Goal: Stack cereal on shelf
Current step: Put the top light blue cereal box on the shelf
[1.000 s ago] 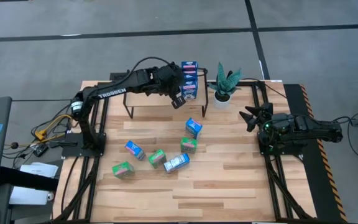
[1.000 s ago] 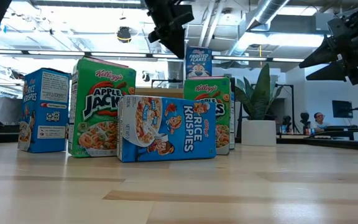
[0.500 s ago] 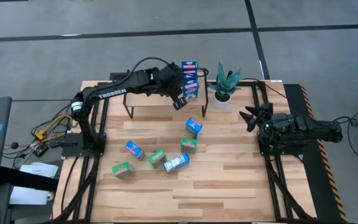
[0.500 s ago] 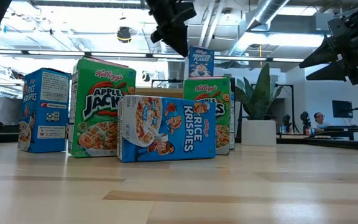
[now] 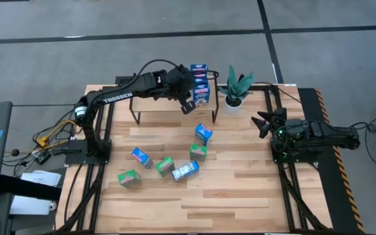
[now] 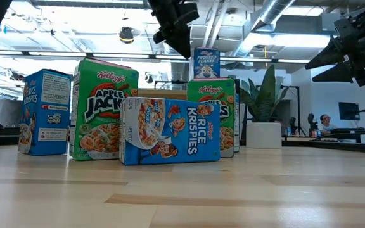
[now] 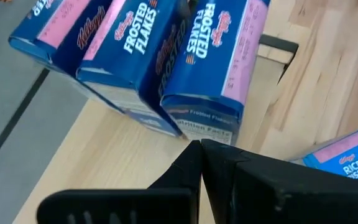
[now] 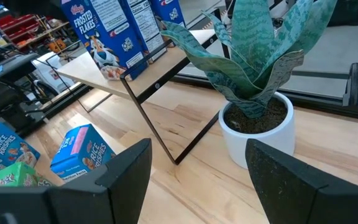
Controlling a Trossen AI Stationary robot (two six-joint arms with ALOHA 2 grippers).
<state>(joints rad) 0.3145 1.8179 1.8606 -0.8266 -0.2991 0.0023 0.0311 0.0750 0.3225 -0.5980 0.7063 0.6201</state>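
From above, the left hand (image 5: 187,104) hangs over the shelf (image 5: 150,103), just beside three blue cereal boxes (image 5: 199,85) at its 2 o'clock. Six more boxes (image 5: 187,170) lie on the table (image 5: 240,183).

Left wrist view: its fingers (image 7: 194,165) are pressed together, holding nothing.

Right wrist view: the right hand (image 8: 197,171) is spread wide near the plant (image 8: 257,68).

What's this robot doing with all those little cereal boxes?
It is stacking them on the low wooden shelf. Three blue Frosted Flakes boxes already stand at the shelf's end beside the potted plant. The left gripper hovers by them, fingers shut and empty. Six boxes wait on the table; the right gripper idles open.
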